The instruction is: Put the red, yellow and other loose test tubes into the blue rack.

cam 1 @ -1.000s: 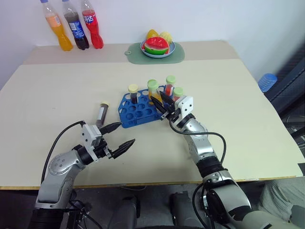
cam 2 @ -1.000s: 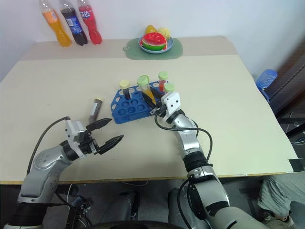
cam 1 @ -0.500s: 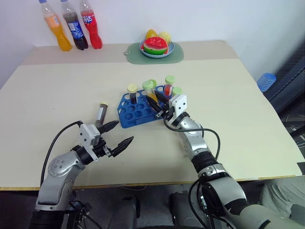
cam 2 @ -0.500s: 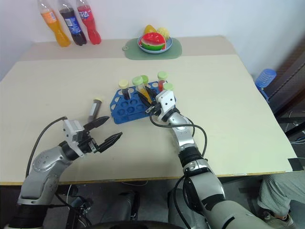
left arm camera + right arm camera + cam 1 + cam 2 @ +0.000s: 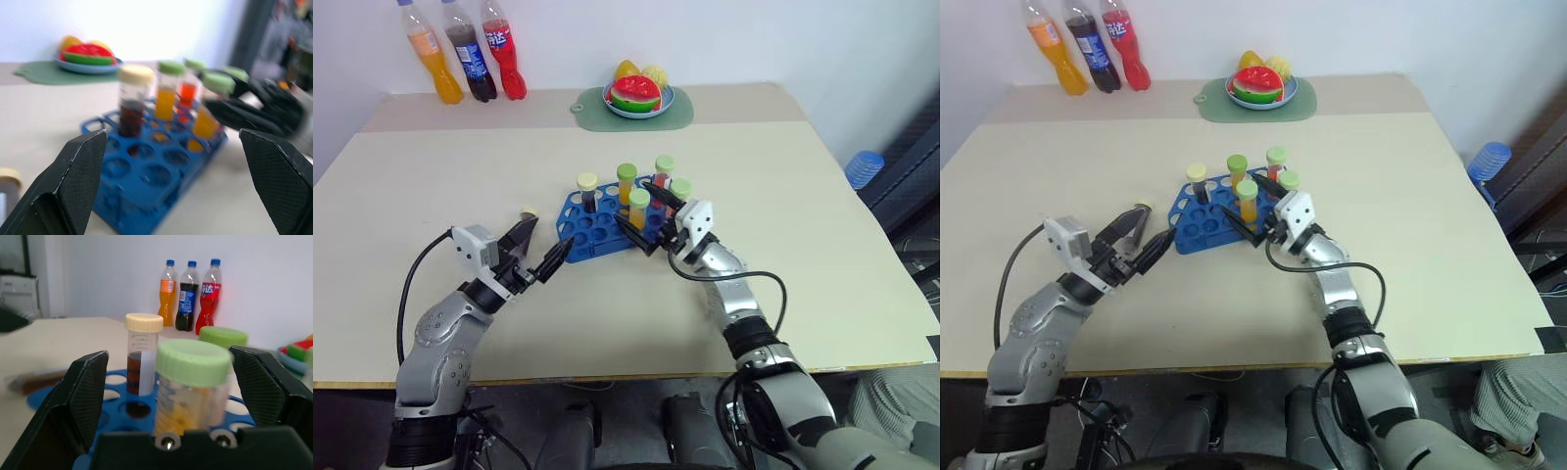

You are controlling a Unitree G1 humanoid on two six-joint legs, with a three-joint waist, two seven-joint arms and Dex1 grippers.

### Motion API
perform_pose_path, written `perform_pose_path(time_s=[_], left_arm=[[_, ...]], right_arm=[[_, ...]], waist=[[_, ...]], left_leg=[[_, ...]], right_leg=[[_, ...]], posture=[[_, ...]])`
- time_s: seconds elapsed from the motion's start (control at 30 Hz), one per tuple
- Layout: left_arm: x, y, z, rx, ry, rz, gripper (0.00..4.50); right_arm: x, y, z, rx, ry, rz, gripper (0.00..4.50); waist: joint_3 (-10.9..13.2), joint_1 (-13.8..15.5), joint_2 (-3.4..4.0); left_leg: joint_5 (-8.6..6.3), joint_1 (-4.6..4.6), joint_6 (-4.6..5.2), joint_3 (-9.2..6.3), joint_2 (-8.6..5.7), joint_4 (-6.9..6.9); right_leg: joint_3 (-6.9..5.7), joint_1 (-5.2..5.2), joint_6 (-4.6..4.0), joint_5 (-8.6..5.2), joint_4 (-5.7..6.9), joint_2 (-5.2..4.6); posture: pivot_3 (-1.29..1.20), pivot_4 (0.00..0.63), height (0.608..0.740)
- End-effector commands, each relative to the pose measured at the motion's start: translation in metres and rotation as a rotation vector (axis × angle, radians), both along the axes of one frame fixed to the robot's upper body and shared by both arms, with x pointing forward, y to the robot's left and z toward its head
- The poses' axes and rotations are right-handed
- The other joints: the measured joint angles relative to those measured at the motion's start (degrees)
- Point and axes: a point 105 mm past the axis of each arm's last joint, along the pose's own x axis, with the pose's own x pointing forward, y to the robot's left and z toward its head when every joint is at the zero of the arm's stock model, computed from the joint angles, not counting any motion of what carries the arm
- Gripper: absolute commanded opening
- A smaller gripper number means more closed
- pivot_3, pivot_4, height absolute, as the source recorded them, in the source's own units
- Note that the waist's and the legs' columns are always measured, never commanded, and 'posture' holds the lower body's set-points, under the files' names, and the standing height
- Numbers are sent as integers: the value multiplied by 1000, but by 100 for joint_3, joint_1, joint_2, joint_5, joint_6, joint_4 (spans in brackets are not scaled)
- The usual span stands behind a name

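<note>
The blue rack (image 5: 597, 227) sits mid-table with several capped tubes upright in it. A green-capped tube of orange-yellow liquid (image 5: 639, 208) stands in a front hole, between the spread fingers of my right gripper (image 5: 637, 202), which is open and not gripping it. In the right wrist view that tube (image 5: 191, 387) is close up, with a yellow-capped dark tube (image 5: 143, 360) behind it. One loose tube of dark liquid (image 5: 1139, 217) lies on the table left of the rack. My left gripper (image 5: 551, 233) hovers open just in front of it, partly hiding it.
Three soda bottles (image 5: 470, 59) stand at the back left corner. A plate of fruit (image 5: 636, 96) rests on a green mat at the back middle. A blue object (image 5: 864, 166) sits off the table's right side.
My right gripper has opened and let go of the orange-yellow tube, which now stands in the rack. My left gripper has risen and moved forward to the loose tube.
</note>
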Motion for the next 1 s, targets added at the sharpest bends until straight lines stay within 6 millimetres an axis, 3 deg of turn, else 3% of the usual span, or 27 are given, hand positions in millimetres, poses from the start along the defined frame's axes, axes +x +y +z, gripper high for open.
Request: perform_pose_path(time_s=[0.03, 0.17, 0.3, 0.4, 0.6, 1.0], left_arm=[[12, 14, 23, -63, 5, 164, 4500], [30, 34, 21, -31, 200, 453, 4500], [42, 38, 25, -56, 426, 471, 4500], [55, 41, 28, -22, 567, 499, 4500], [72, 34, 20, 98, 852, 474, 4500], [99, 37, 8, 243, 1142, 532, 4500]], right_arm=[[-17, -12, 7, -69, -7, 57, 4429], [-47, -42, -9, -212, 81, 114, 4429], [-79, -74, -11, -277, 159, 192, 4429], [-87, -85, 2, -304, 154, 205, 4429], [-82, -84, 21, -306, 121, 189, 4429], [-88, -79, 19, -261, 126, 116, 4429]], waist=[[0, 19, 0], [-1, 58, -4], [2, 131, -8], [5, 129, -14], [5, 138, -16], [8, 160, -22]], left_leg=[[0, 0, 0, 0, -1, 2], [0, -2, 1, -3, -4, 6], [-1, -2, 1, 0, -4, 9], [-1, -1, 2, -1, -5, 15], [0, 1, 0, -3, -6, 12], [24, -6, -47, -4, -10, 6]], right_leg=[[0, 1, 0, 0, 0, 0], [2, 4, 1, 0, -1, -2], [-1, 7, 2, 0, 0, 3], [-3, 12, 2, 0, -1, 5], [-4, 12, 3, 0, -1, 9], [-5, 4, 3, 0, -4, 5]], posture=[[0, 150, 740], [0, 150, 740], [0, 150, 740], [0, 150, 740], [0, 150, 740], [0, 150, 740]])
